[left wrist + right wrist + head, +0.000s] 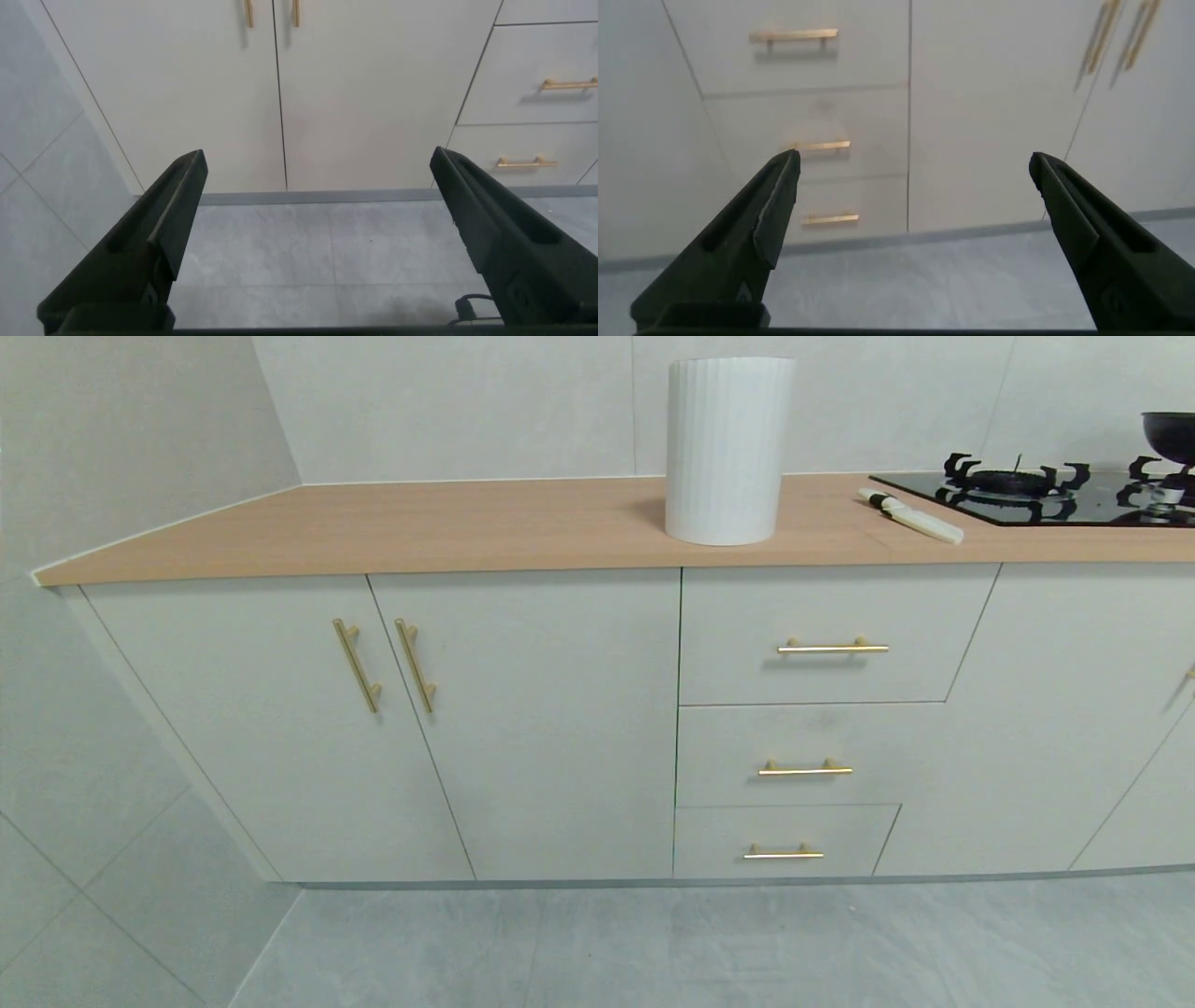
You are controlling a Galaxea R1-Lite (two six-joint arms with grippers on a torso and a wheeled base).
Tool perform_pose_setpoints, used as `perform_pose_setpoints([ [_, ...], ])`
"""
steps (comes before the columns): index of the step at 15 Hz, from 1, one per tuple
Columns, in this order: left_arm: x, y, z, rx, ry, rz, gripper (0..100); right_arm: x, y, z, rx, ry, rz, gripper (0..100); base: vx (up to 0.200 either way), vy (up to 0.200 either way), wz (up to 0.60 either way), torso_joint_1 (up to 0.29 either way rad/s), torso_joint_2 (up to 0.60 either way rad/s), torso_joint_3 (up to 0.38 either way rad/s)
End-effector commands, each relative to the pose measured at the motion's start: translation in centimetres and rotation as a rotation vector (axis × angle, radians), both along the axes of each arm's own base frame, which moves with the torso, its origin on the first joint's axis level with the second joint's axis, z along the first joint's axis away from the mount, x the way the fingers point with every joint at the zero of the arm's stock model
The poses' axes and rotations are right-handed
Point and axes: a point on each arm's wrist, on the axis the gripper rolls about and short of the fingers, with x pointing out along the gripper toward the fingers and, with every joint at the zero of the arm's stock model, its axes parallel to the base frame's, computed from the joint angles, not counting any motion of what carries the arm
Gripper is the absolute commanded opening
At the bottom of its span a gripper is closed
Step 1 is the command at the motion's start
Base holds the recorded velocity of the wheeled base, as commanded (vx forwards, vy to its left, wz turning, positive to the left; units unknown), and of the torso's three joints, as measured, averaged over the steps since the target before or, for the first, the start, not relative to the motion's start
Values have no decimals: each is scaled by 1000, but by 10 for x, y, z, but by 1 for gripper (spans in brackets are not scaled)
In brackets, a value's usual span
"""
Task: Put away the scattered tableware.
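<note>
A knife with a pale blade and dark-and-white handle lies on the wooden countertop, just left of the black hob. A tall white ribbed container stands upright on the countertop to the knife's left. Below are three shut drawers with gold handles. My left gripper hangs low and open, facing the floor and the cabinet doors. My right gripper is also open and low, facing the drawers. Nothing is between either pair of fingers.
Two shut cabinet doors with vertical gold handles fill the left part of the counter front. A dark pot sits on the hob at far right. Grey tiled floor lies in front; a wall closes the left side.
</note>
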Motion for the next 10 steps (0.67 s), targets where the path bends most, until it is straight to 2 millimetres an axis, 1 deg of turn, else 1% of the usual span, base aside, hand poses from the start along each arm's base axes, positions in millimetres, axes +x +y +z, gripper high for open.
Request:
perform_pose_setpoints([
  [1, 0, 0, 0, 0, 0, 0, 100, 5, 1, -13, -1, 43, 24, 100, 0, 0, 0, 0, 0, 0],
  [3, 0, 0, 0, -2, 0, 0, 100, 5, 1, -17, 2, 89, 59, 100, 0, 0, 0, 0, 0, 0],
  [10, 0, 0, 0, 0, 0, 0, 100, 5, 2, -18, 0, 95, 97, 100, 0, 0, 0, 0, 0, 0],
])
